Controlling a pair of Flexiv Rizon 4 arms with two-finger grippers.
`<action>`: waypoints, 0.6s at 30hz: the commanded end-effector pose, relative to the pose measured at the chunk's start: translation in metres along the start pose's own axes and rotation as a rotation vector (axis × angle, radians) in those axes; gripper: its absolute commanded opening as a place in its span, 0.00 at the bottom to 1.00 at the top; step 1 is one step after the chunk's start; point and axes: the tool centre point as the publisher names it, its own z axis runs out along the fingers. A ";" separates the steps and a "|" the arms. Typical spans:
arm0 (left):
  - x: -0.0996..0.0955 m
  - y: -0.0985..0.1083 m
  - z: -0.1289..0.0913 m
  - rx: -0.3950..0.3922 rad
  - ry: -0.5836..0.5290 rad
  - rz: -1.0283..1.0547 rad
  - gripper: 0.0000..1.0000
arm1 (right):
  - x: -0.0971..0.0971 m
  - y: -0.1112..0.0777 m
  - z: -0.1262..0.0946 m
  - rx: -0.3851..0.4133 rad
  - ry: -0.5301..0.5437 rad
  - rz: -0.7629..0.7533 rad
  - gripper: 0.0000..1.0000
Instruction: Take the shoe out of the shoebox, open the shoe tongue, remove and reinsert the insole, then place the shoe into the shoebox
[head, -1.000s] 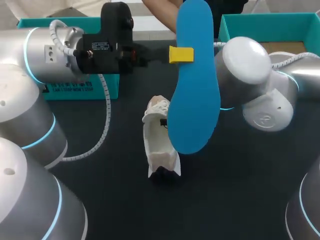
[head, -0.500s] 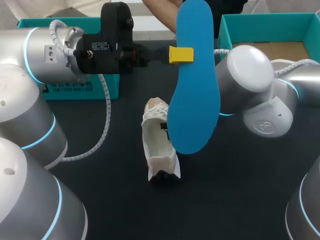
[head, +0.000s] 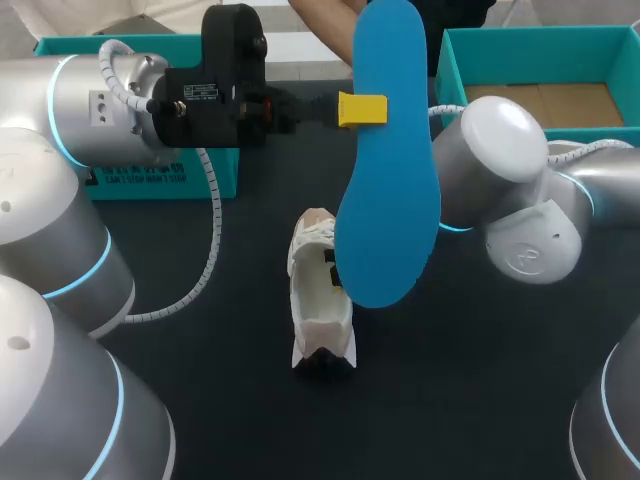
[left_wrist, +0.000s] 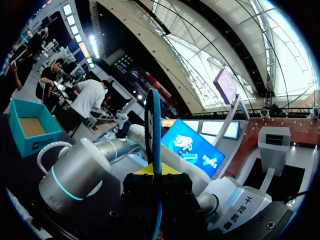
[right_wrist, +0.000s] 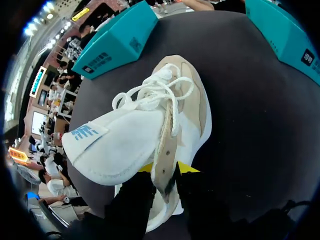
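Left gripper (left_wrist: 156, 173) clamping the blue insole (left_wrist: 152, 125) between its fingers, insole standing edge-on and rising straight out past the yellow tips, right arm (left_wrist: 80, 172) bending its silver, cyan-ringed joint just beside the gripper, open teal shoebox (left_wrist: 25, 103) sitting beyond that arm.

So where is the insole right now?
In the head view, the blue insole is held up in the air by the left arm's jaws, over the white shoe at the middle of the table.

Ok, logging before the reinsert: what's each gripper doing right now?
Left gripper: shut on the blue insole.
Right gripper: shut on the white shoe.
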 end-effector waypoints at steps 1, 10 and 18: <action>0.000 0.001 0.000 0.000 -0.001 0.000 0.00 | -0.001 -0.002 -0.015 -0.001 0.013 0.023 1.00; 0.000 0.001 0.000 0.000 -0.001 0.000 0.00 | 0.000 -0.003 -0.056 0.059 0.190 0.132 1.00; 0.000 0.001 0.000 0.000 -0.001 0.000 0.00 | 0.002 -0.002 -0.059 0.082 0.194 0.124 1.00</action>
